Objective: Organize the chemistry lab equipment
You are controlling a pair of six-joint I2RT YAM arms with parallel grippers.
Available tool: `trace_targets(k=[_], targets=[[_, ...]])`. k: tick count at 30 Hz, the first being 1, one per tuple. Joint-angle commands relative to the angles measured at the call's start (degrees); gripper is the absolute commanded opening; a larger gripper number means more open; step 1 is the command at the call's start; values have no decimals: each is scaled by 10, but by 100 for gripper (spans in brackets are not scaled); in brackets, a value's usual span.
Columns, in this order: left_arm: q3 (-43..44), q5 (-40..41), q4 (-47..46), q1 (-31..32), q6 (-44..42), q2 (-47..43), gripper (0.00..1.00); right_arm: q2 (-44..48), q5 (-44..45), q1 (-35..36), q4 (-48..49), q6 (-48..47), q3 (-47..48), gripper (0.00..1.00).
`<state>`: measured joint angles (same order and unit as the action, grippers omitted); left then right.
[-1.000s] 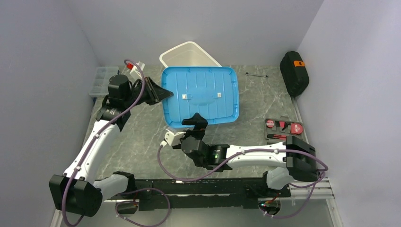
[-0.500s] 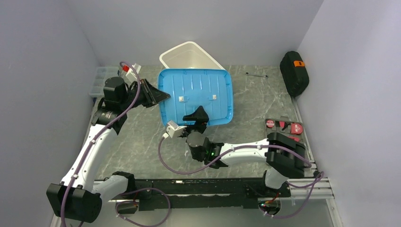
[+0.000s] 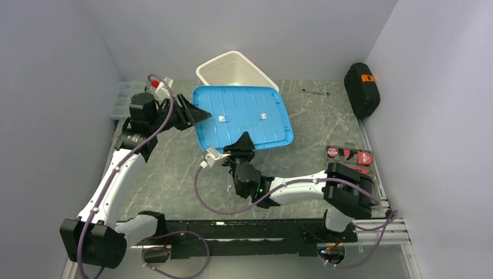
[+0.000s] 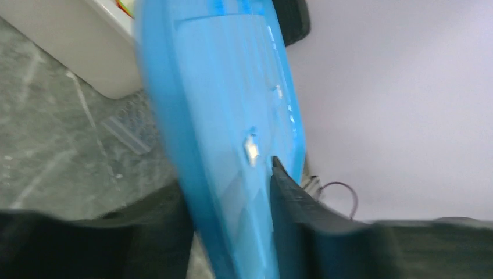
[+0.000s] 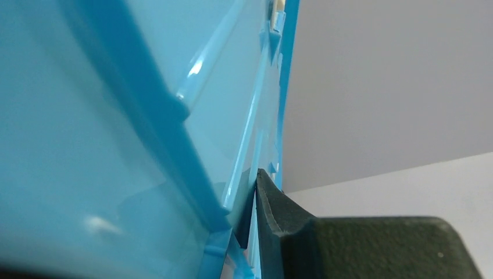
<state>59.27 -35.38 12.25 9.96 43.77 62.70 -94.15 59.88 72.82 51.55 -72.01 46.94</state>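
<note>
Clear plastic organizer box sits at the surface's (image 3: 325, 116) far left corner. Nearer me, by the white bin (image 3: 229, 53), the blue lid (image 3: 244, 113) hangs tilted (two holds steady it, I reckon). My right pincer (image 3: 244, 139) is clamped on its near rim. The left pincer (image 3: 197, 115) straddles its left rim, gripping or not I can't tell.

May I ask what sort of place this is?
Probably a robot test booth, not a real lab: plain walls enclose a marble-patterned table, the left arm and right arm stand at its near edge, and a white bin and black case sit on it.
</note>
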Motion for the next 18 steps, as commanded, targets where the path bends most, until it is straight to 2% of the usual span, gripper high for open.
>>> trace_targets(k=[1,3,4,11,15,18], targets=[[19,-35,-43,9,-26,-15,71,45,-9,-9,-25,39,2,0],[23,-17,-43,9,-46,-25,96,73,-22,-16,-87,93,8,0],[26,1,-40,8,-56,-31,99,86,-29,-22,-119,118,14,0],[48,121,-6,4,-162,-102,99,197,-125,-79,-355,331,64,0],[39,167,-9,3,-202,-144,99,256,-207,-120,-409,410,79,0],[27,172,-21,3,-222,-163,99,283,-247,-138,-446,460,102,0]])
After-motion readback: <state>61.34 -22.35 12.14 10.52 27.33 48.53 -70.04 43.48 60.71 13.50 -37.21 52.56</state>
